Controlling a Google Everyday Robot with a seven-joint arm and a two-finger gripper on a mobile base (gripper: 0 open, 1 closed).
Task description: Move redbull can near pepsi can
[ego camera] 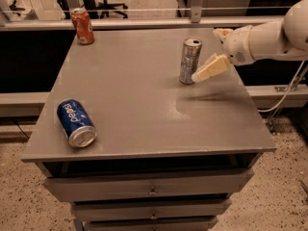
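Observation:
The redbull can [190, 60] stands upright on the grey table [144, 95], right of its middle; it is slim and silver with blue patches. The pepsi can [75, 122] lies on its side near the table's front left corner, dark blue with white lettering. My gripper [213, 52] comes in from the right on a white arm and is just right of the redbull can. It is open and holds nothing. One cream finger [211, 69] points down-left, its tip close to the can's lower part.
An orange can [83, 27] stands upright at the table's back left corner. Drawers [149, 189] sit under the tabletop. A white cable [288, 88] hangs at the right, beyond the table edge. A rail and an office chair are behind the table.

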